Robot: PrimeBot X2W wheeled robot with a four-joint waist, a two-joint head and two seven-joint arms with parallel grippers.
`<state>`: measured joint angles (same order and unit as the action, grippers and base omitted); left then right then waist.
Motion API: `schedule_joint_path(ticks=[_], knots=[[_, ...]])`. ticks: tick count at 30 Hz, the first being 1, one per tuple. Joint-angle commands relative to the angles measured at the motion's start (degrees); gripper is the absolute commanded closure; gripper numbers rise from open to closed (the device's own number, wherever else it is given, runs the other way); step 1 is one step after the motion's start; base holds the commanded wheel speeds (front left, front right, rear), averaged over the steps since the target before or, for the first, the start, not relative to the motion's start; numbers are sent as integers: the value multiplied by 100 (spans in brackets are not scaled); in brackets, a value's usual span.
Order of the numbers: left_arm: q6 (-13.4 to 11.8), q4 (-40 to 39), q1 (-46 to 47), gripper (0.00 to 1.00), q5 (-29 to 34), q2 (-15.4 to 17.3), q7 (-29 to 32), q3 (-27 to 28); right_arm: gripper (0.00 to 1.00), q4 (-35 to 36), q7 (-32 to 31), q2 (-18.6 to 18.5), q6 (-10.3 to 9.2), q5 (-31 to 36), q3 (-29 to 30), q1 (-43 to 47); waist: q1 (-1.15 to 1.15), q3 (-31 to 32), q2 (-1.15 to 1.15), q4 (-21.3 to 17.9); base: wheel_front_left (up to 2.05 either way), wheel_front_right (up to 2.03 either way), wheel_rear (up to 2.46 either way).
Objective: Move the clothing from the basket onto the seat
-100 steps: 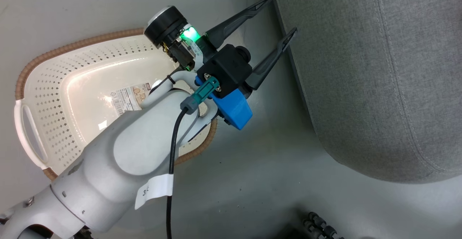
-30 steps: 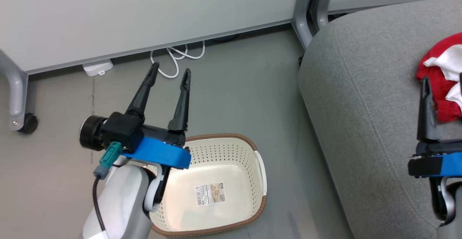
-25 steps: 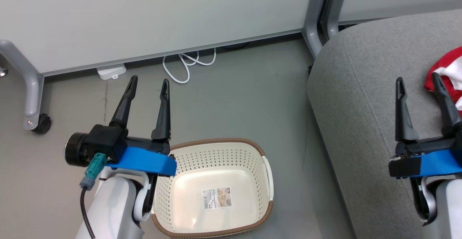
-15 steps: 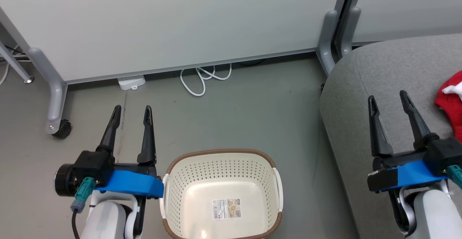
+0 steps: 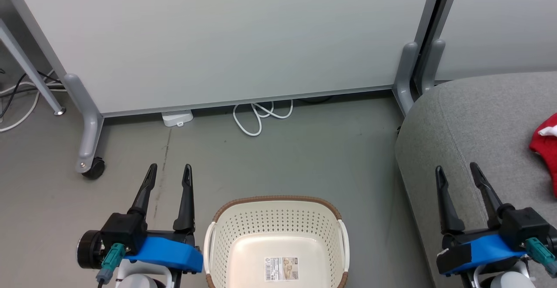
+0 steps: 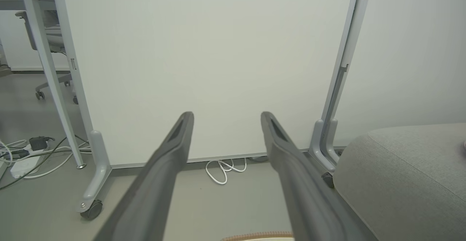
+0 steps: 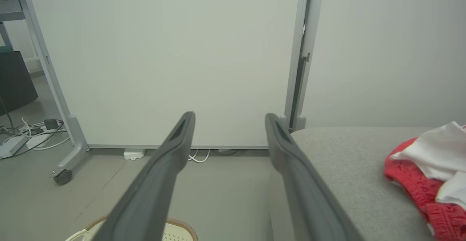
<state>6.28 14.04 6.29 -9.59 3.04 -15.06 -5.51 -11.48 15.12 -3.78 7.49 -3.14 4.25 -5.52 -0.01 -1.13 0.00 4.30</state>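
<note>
The cream basket [image 5: 278, 220] with a brown rim stands on the floor at the bottom middle of the head view, holding nothing but a paper label [image 5: 281, 268]; its rim [image 7: 182, 223] shows in the right wrist view. Red and white clothing [image 5: 545, 146] lies on the grey seat [image 5: 474, 122] at the right edge, and the same clothing [image 7: 433, 168] shows on the seat [image 7: 342, 157] in the right wrist view. My left gripper [image 5: 169, 171] is open over the floor left of the basket. My right gripper [image 5: 457, 171] is open above the seat's left end.
A white partition panel [image 5: 226, 40] on grey wheeled legs [image 5: 89, 149] stands behind the basket. A coiled white cable [image 5: 261, 116] and a white adapter [image 5: 177, 118] lie at its foot. More cables [image 6: 25, 153] lie at the far left.
The head camera has tilted up and turned, so the basket and the seat slid down the picture. Both arms have drawn back toward the bottom corners, grippers now both open and empty.
</note>
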Motion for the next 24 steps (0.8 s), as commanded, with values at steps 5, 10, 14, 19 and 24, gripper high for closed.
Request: schedule_joint_path(ticks=[5, 10, 14, 19, 24], knots=[[54, 18, -136, 0, -47, -16, -16, 22, 0, -49, 3, 64, 1, -66, 41, 252, 1, 55, 0, 15, 0, 0, 0], [74, 34, -180, 0, -107, -16, -16, 35, 0, -113, 3, 84, 1, -109, 32, 348, 1, 79, 0, 24, 0, 0, 0], [81, 60, -220, 0, -109, -17, -16, 36, 0, -149, 3, 92, 1, -121, 36, 374, 1, 90, 0, 23, 0, 0, 0], [38, 108, -214, 0, -96, -18, -16, 16, 0, -166, 3, 93, 1, -181, 43, 348, 1, 95, 0, 30, 0, 0, 0], [-11, 149, -201, 0, -90, -17, -16, -3, 0, -168, 3, 94, 1, -213, 36, 333, 1, 108, 0, 38, 0, 0, 0]])
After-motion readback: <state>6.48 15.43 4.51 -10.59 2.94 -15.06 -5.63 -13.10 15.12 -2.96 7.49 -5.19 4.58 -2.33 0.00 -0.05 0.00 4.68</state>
